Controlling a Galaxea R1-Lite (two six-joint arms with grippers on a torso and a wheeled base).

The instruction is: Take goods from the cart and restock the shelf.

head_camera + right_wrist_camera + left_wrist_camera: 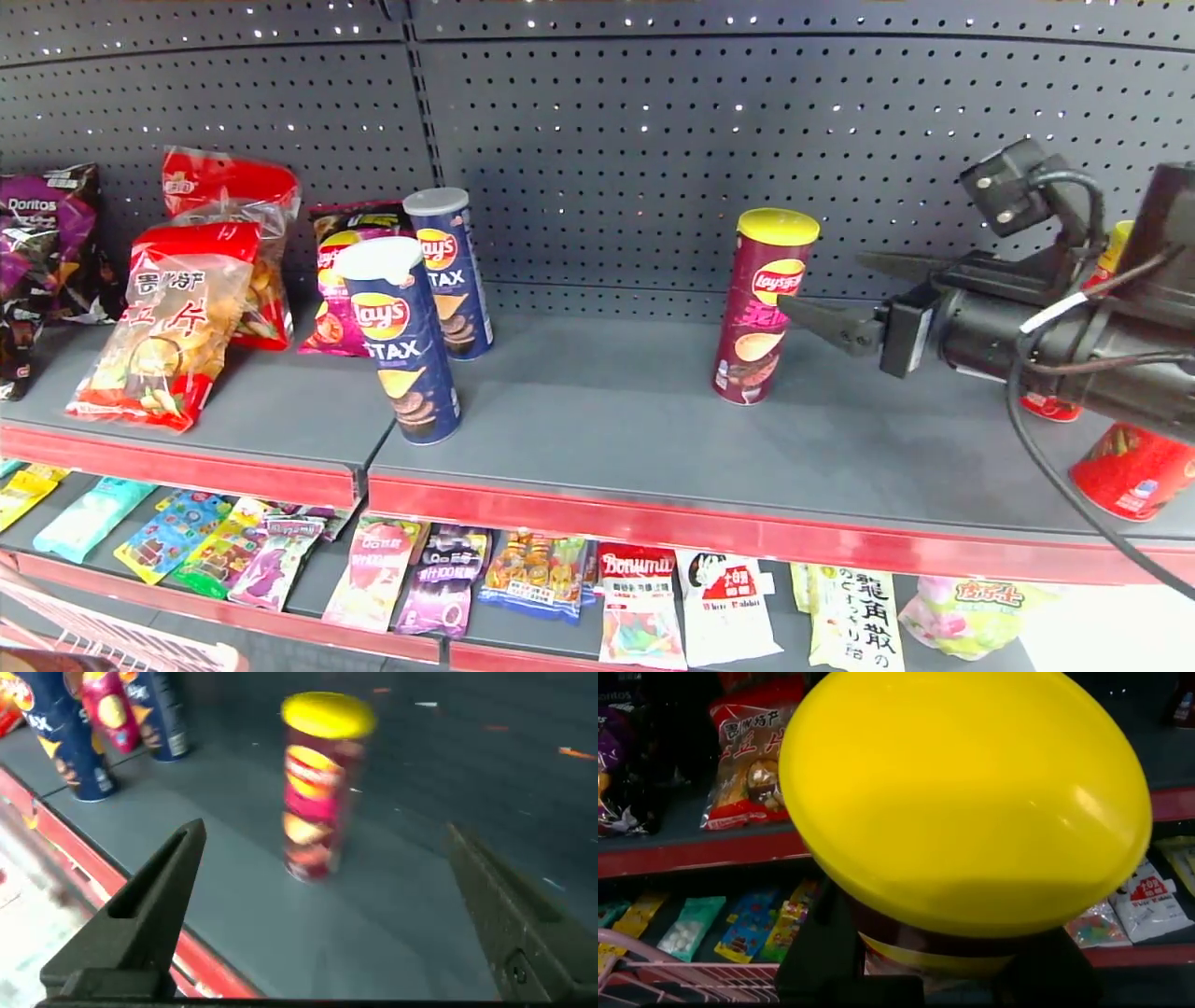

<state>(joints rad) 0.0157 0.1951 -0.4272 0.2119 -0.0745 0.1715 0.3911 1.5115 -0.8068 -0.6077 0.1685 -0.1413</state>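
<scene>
Now | right gripper point(822, 278) spread wide, shelf can point(761, 308) standing apart beyond fingertips point(185, 842) | left gripper point(934, 973) clamps second can point(962, 793).

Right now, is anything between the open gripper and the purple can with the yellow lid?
No, nothing visible. The right gripper faces the purple can across bare grey shelf, its jaws open and apart from the can.

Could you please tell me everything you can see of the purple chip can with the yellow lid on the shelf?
The chip can is a tall purple tube with a yellow lid and printed chip pictures; it looks like cardboard. It stands upright and closed, by itself on the grey shelf. The open right gripper points at it without touching.
</scene>
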